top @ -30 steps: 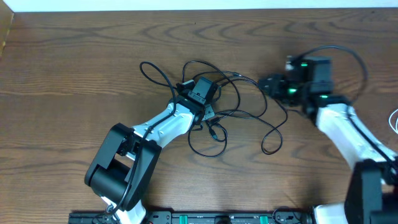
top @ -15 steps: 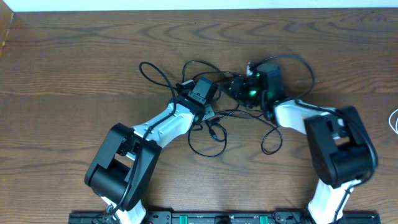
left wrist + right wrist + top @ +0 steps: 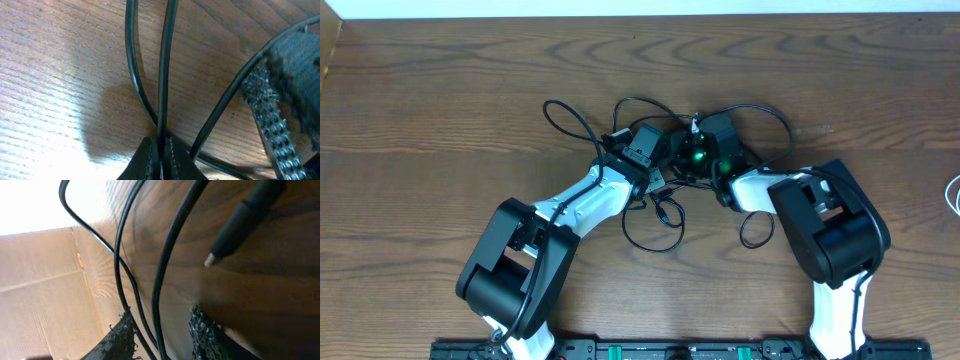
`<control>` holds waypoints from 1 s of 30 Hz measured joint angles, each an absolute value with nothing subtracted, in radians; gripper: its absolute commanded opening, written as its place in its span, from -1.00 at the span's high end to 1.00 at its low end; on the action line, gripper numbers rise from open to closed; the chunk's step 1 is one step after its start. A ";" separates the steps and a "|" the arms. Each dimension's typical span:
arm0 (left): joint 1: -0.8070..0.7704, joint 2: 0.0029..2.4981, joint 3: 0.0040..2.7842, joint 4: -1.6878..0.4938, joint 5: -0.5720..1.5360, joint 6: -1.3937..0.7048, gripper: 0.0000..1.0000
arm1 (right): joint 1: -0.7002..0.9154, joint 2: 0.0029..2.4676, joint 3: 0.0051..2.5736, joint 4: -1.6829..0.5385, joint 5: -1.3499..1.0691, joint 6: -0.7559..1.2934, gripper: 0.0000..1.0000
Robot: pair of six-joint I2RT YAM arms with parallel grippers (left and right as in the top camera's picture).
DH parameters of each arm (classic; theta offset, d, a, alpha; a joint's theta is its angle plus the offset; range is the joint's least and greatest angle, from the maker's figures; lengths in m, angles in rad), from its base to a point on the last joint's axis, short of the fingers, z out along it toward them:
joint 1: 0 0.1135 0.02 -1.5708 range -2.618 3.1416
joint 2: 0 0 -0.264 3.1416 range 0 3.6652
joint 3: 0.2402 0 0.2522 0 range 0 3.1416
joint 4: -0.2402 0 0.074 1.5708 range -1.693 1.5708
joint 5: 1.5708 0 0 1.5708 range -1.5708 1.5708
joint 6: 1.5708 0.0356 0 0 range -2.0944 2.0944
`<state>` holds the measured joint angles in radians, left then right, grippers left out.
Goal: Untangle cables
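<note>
And the left gripper (image 3: 159, 149) was clenched tight on one of the black cables (image 3: 166, 65), pinching it right at the fingertips just over the wooden table (image 3: 440, 100). The right gripper (image 3: 161, 330) sat beside it with its jaws parted, a black cord running between the fingers and a plug end (image 3: 240, 222) lying near. The tangle sprawled in loops around both grippers at mid-table.

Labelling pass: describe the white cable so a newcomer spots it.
On the wooden table, go to the far right edge of the overhead view, past the right arm. A thin white cable curves in there, mostly cut off. Only it is white, apart from the black cables tangled mid-table.
</note>
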<state>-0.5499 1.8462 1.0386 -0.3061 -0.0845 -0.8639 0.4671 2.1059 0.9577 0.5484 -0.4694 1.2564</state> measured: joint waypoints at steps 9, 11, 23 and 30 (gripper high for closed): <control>-0.550 1.846 1.038 -0.306 -0.084 -0.864 0.85 | 0.488 2.118 0.968 0.560 -0.362 1.236 0.53; -0.550 1.846 1.038 -0.306 -0.084 -0.864 0.85 | 0.488 2.120 0.968 0.560 -0.345 1.222 0.54; -0.550 1.846 1.039 -0.306 -0.084 -0.903 0.85 | 0.493 2.122 0.975 0.586 -0.287 1.184 0.24; -0.550 1.846 1.038 -0.307 -0.084 -0.924 0.85 | 0.527 2.231 1.007 0.752 -0.277 1.236 0.89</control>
<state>-0.5499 1.8462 1.0382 -0.3069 -0.0845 -0.9237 0.5274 2.2314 1.0069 0.7517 -0.2768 1.2362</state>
